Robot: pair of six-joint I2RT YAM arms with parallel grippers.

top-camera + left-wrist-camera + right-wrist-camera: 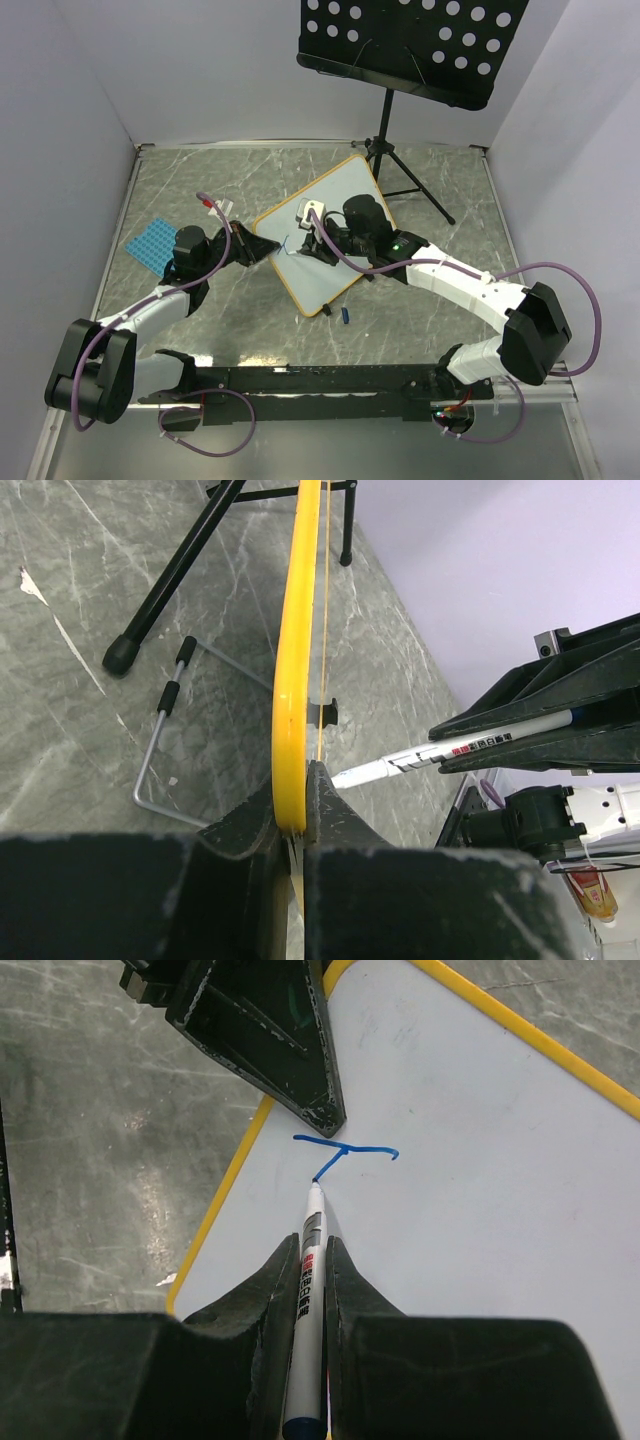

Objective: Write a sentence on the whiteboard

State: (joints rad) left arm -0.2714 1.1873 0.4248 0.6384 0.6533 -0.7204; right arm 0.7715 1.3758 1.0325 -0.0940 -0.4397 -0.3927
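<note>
Near edge: a small blue cap (346,315), apparently the marker's, lies on the bench (200,180) just beside the near corner of the whiteboard (343,185).

Right gripper (310,1248): closed firmly on a white marker (313,1215). The barrel runs straight out between the fingers and the tip is down on the board face.

Left gripper (297,798): closed on the board's orange-yellow frame at its left corner, steadying it. The board is raised and tilted, not flat on the bench.

Position: the board sits mid-bench between the two arms, turned cornerwise to them. The right arm reaches over its face; the left arm touches only the rim.

Governing relation: the tip stands at the foot of the stem of a single blue "T", which is all that exists of the sentence (345,1150). The marker's long axis follows that stem, roughly square to the crossbar. The left gripper's fingers sit just beyond the letter, near its bar. Blank surface lies to the right of the letter along the crossbar's line. In my judgement the coming strokes must travel that way, away from the left gripper.

Condition: the face is white with faint smudges. The stroke is blue, slightly uneven and hooked at the bar's right end. The task is judged barely begun.

Beyond: a blue studded mat (150,245) lies to the left. A black perforated music stand (410,45) stands at the far side.
</note>
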